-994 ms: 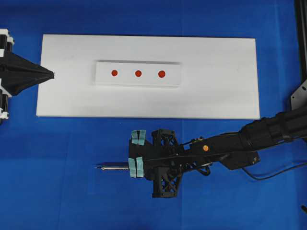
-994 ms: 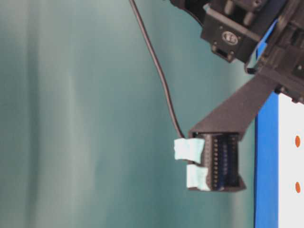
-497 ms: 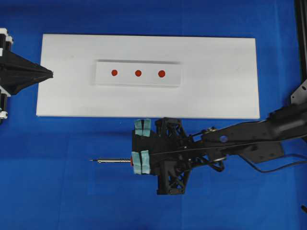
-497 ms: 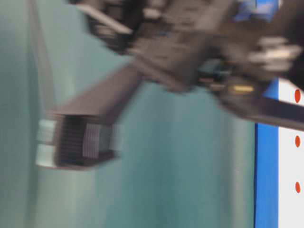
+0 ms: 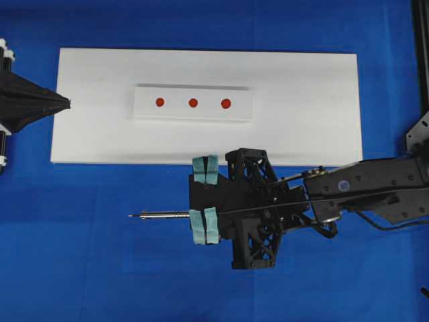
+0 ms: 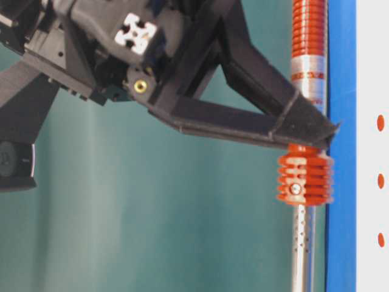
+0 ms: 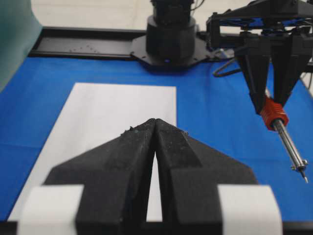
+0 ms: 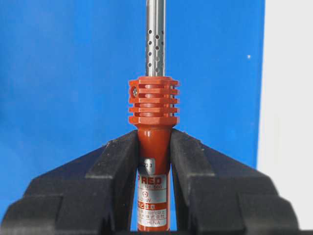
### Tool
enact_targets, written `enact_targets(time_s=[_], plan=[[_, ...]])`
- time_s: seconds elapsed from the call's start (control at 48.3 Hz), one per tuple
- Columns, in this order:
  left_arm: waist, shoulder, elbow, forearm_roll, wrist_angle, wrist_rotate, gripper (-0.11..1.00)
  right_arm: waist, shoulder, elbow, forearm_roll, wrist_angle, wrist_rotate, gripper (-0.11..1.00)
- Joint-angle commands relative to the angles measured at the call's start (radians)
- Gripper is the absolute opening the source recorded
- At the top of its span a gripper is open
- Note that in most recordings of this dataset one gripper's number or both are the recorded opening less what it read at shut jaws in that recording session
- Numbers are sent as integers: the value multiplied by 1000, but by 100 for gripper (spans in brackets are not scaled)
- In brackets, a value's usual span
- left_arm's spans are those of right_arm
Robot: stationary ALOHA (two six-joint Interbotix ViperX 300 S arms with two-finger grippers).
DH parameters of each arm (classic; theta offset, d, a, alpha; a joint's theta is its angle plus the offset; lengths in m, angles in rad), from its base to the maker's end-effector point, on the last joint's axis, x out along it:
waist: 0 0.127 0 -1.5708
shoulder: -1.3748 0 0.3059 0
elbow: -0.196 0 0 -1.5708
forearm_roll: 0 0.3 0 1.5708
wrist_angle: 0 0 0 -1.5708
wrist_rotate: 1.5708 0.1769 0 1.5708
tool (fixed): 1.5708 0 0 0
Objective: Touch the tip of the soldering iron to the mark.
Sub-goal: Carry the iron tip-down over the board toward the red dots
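The white board (image 5: 308,100) lay across the blue table (image 5: 80,268) with a smaller white strip (image 5: 193,102) on it carrying three red marks (image 5: 193,102), none of them touched. Over the last second the right arm had drawn a little nearer the board's lower edge and tipped its wrist, so that the right gripper (image 5: 204,198) now sat just below that edge in the overhead view, where before it had hung farther down the blue. Its fingers (image 8: 122,161) were clamped on the red-orange handle of the soldering iron (image 8: 153,142), just behind the finned collar. The iron stayed over the bare table, well apart from the marks, its shaft running roughly parallel to the board's long edge and the tip (image 5: 131,216) pointing toward the left side. The left gripper (image 7: 155,128) rested with its jaws pressed together on nothing, at the board's left end. Judging from this, the iron was secured and lifted, but the tip had yet to be swung round toward the strip and lowered onto a mark.
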Motion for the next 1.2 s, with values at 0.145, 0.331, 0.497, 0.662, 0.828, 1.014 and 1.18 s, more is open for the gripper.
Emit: enact_targets(time_s=[0.145, 0.331, 0.497, 0.662, 0.828, 1.014, 1.18], plan=[[2, 6, -9, 2, -5, -2, 0, -94, -58, -21, -12, 41, -97, 6], [2, 8, -8, 2, -5, -3, 0, -196, -60, -21, 2, 51, -232, 6], [0, 8, -3, 2, -5, -12, 0, -278, -63, -21, 18, 61, -321, 6], [0, 8, -3, 2, -5, -20, 0, -354, -64, -25, 20, 66, -407, 6], [0, 8, -3, 2, -5, -20, 0, -413, -64, -26, 20, 67, -453, 6], [0, 8, -3, 2, -5, -20, 0, -463, -64, -25, 34, 63, -505, 6], [0, 8, -3, 2, -5, -21, 0, -472, -64, -26, 63, 75, -543, 6]])
